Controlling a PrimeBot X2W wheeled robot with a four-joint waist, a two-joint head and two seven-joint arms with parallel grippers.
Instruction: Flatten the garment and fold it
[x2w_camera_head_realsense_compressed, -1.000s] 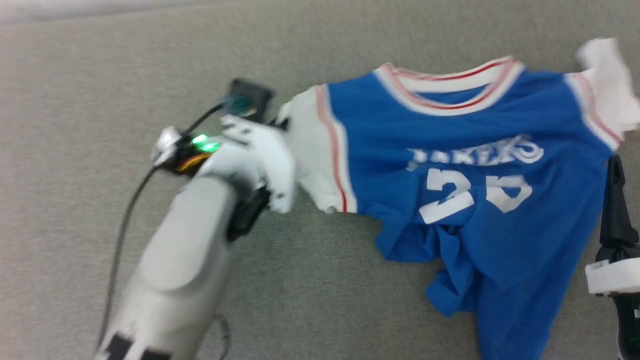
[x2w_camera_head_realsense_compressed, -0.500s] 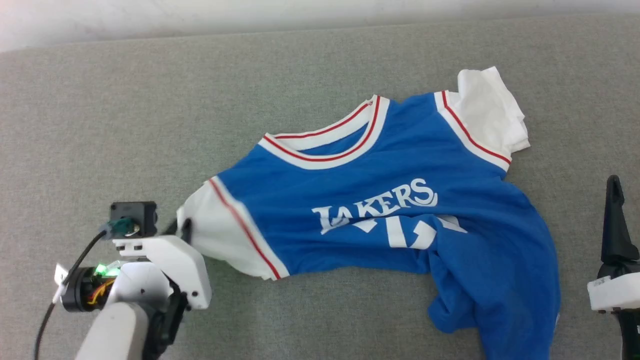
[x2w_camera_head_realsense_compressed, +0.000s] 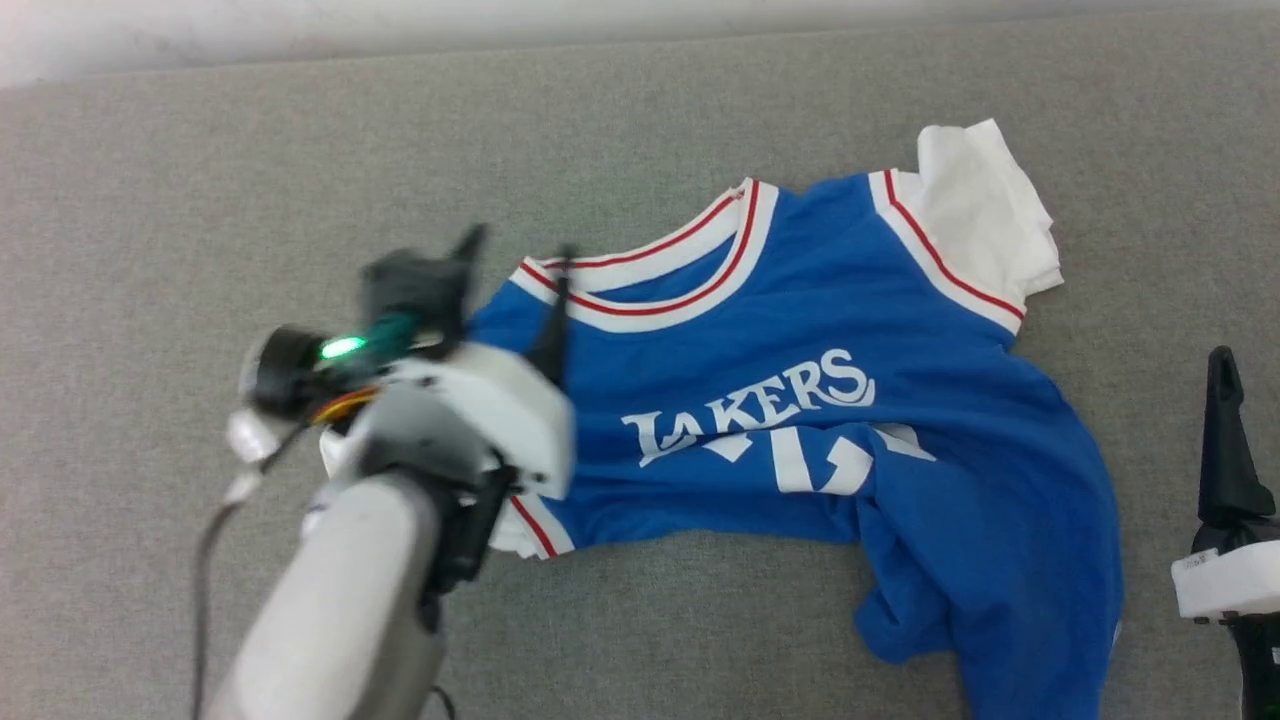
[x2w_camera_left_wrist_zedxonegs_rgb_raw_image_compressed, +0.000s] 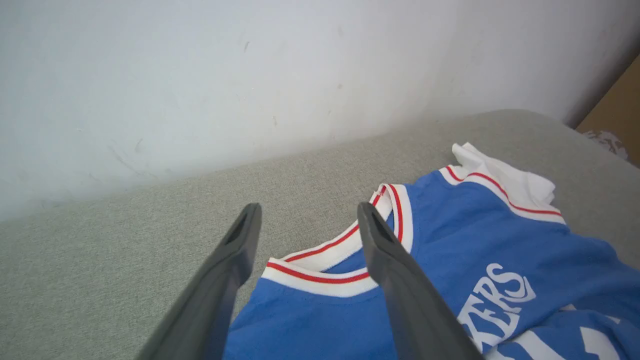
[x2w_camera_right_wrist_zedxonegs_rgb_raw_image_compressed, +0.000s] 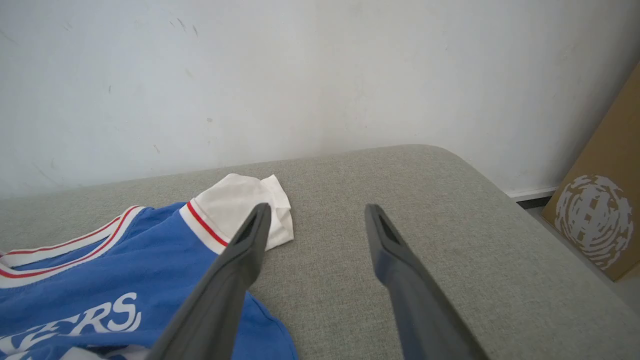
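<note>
A counter (x2w_camera_head_realsense_compressed: 200, 150) covered in grey fabric carries the garment, a royal-blue LAKERS jersey (x2w_camera_head_realsense_compressed: 800, 330). It lies face up with its red-and-white striped collar (x2w_camera_head_realsense_compressed: 660, 290) toward the wall. The upper chest lies fairly smooth. Below the lettering the blue cloth is bunched into folds, and the number print is half swallowed by them.

A brown cardboard box (x2w_camera_right_wrist_zedxonegs_rgb_raw_image_compressed: 600, 210) stands off the counter, well beyond the jersey's right sleeve (x2w_camera_head_realsense_compressed: 980, 210). It is the one container here, and its contents cannot be seen.

The left gripper (x2w_camera_head_realsense_compressed: 517, 245) hovers over the jersey's left shoulder, just beside the collar, with its two dark fingers spread apart and nothing between them. Half a second ago it was pinching the jersey's white left sleeve (x2w_camera_head_realsense_compressed: 520, 530) out at that side. It has since let go and swung in over the shoulder, and the sleeve now lies loose on the counter. That sideways pull looks finished. Flattening is not, since the hem is still crumpled, and folding has not begun.

The right gripper (x2w_camera_right_wrist_zedxonegs_rgb_raw_image_compressed: 317, 210) waits just off the jersey's right edge, jaws apart and empty.
</note>
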